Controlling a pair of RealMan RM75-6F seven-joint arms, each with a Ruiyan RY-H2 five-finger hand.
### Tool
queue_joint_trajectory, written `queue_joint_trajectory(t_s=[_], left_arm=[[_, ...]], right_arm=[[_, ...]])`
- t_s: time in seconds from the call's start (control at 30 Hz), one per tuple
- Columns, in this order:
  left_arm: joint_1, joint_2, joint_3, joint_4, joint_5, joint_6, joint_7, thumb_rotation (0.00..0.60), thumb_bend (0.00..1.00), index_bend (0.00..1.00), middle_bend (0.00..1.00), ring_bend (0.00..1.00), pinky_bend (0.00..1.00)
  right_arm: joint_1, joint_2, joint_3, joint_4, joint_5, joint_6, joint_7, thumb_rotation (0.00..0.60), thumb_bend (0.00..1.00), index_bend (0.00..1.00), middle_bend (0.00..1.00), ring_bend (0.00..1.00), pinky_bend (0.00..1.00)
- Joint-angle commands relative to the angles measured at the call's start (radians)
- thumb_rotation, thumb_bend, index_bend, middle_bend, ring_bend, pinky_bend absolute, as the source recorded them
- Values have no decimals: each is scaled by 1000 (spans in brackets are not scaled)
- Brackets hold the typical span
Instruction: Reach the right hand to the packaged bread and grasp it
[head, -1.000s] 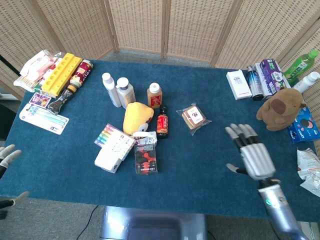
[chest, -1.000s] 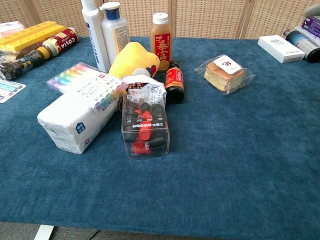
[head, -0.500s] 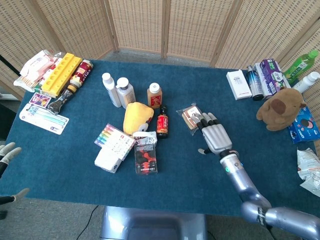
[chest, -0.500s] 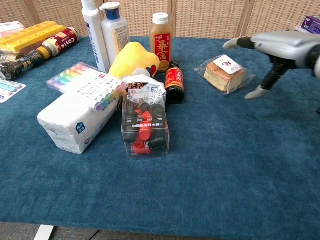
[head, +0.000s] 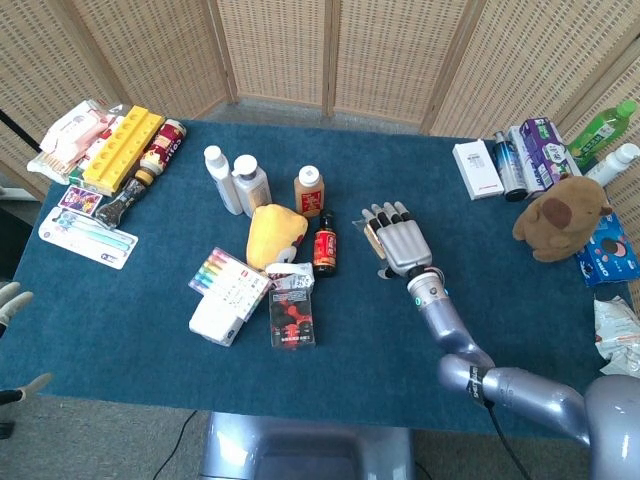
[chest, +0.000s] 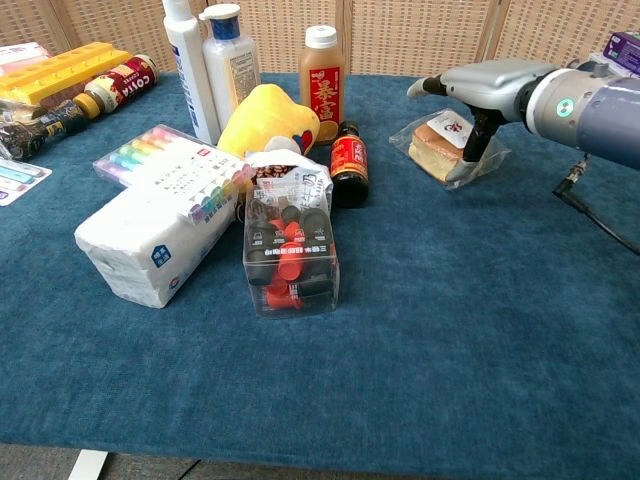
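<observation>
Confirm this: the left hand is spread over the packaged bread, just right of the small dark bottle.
Not quite: it is the right hand, not the left, that is spread over the bread. The head view shows it on the arm coming from the robot's right side. The rest holds: the bread lies just right of the small dark bottle.

My table (head: 150, 310), covered in dark blue cloth, is crowded with goods.

Near the middle lie a clear-wrapped slice of packaged bread (chest: 446, 146), a small dark bottle with a red label (head: 324, 243), a yellow plush toy (head: 273, 233), two white bottles (head: 216, 178), a brown drink bottle with a white cap (head: 309, 190), a clear box of coloured markers (head: 231, 277), a white tissue pack (chest: 140, 247) and a clear box of red and black pieces (head: 291, 318). A brown plush animal (head: 560, 216) sits at my right edge, a yellow tray (head: 123, 148) at my far left.
</observation>
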Motion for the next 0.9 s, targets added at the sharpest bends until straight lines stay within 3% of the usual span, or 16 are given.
queue_joint_trajectory(t_s=[0.03, 0.5, 0.6, 0.67, 0.73, 0.83, 0.9], left_arm=[[0, 0, -2, 2, -10, -3, 0, 600, 0, 120, 0, 0, 0], [-8, -8, -12, 3, -44, -26, 13, 600, 0, 121, 0, 0, 0], [-9, -10, -12, 0, -43, -30, 16, 600, 0, 121, 0, 0, 0], [-10, -11, -11, -2, -41, -33, 20, 600, 0, 121, 0, 0, 0], [-11, -11, -10, -3, -39, -35, 21, 600, 0, 122, 0, 0, 0], [-10, -11, -9, -4, -38, -34, 21, 600, 0, 121, 0, 0, 0], [-9, -11, -10, -4, -41, -34, 20, 600, 0, 121, 0, 0, 0]], right_arm=[[40, -37, 0, 89, 29, -42, 24, 600, 0, 0, 0, 0, 0], [68, -96, -22, 327, -16, -125, 212, 600, 0, 0, 0, 0, 8], [63, -96, -30, 345, -44, -128, 252, 600, 0, 18, 22, 3, 179], [60, -95, -37, 352, -57, -130, 270, 600, 0, 117, 134, 74, 307], [58, -94, -40, 355, -64, -132, 284, 600, 0, 258, 303, 215, 430], [55, -91, -43, 354, -80, -127, 306, 600, 3, 368, 437, 330, 537], [50, -89, -47, 348, -95, -116, 319, 600, 13, 397, 470, 359, 561]])
